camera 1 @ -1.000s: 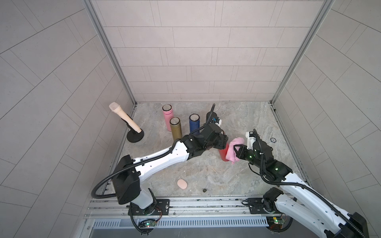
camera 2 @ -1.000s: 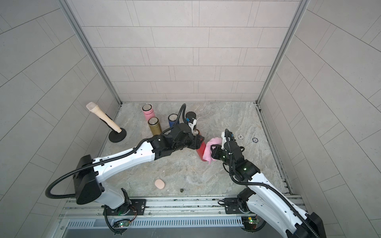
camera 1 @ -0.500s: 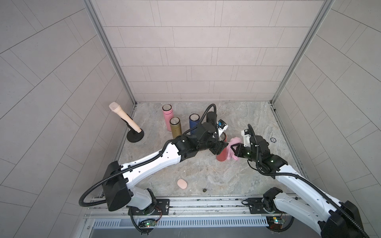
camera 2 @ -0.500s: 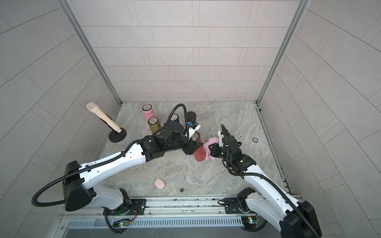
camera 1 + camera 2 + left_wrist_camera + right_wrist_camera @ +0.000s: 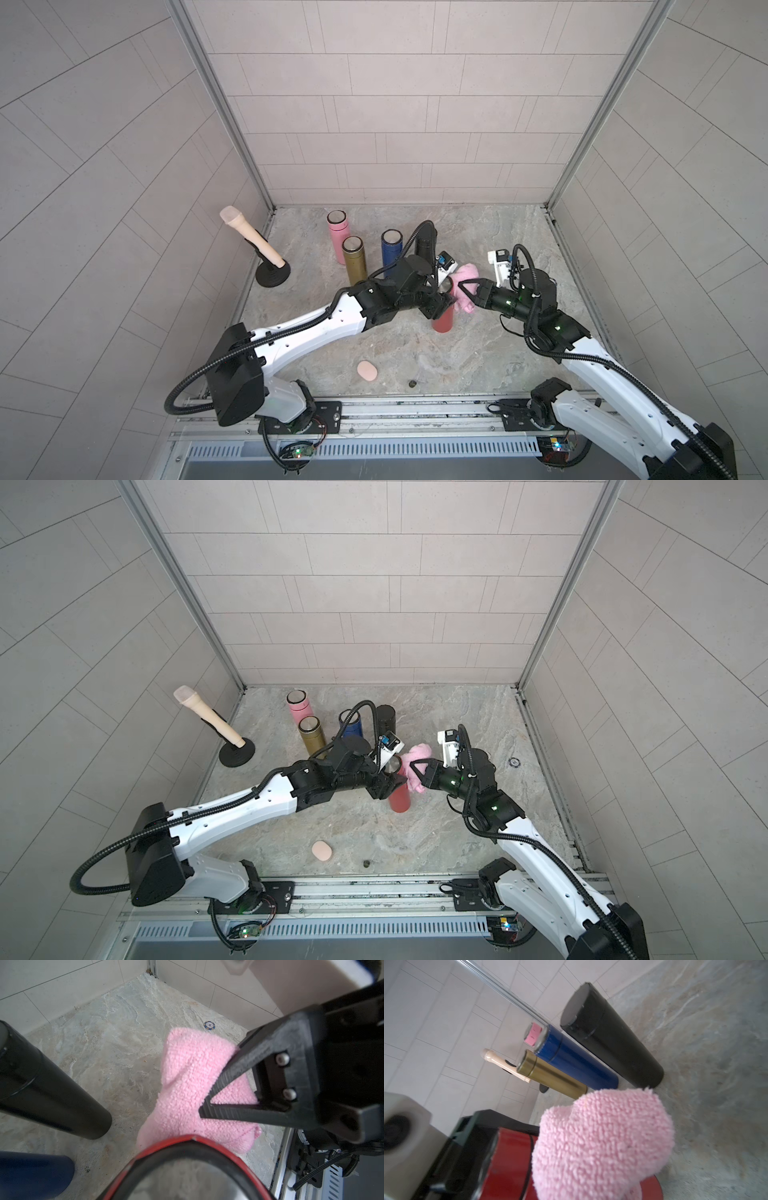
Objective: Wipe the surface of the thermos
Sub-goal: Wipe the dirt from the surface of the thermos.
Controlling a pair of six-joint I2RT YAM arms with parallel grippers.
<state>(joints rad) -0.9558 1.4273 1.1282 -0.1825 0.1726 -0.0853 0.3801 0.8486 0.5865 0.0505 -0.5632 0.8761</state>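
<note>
red thermos (image 5: 443, 323) sits near the middle of the stone floor (image 5: 498, 353), about upright, in front and to the right of the other bottles. from the left come a beige-handled plunger (image 5: 253, 245) by the wall, then the pink thermos (image 5: 338, 230), gold thermos (image 5: 354, 259), blue thermos (image 5: 391, 249) and black thermos (image 5: 424, 245) standing close together, then the left gripper (image 5: 440, 304), its jaws clamped on the red thermos's upper part. right of that, a pink cloth (image 5: 464, 279) lies against the red thermos's top and side, pinched tight in the closed right gripper (image 5: 461, 287).
</note>
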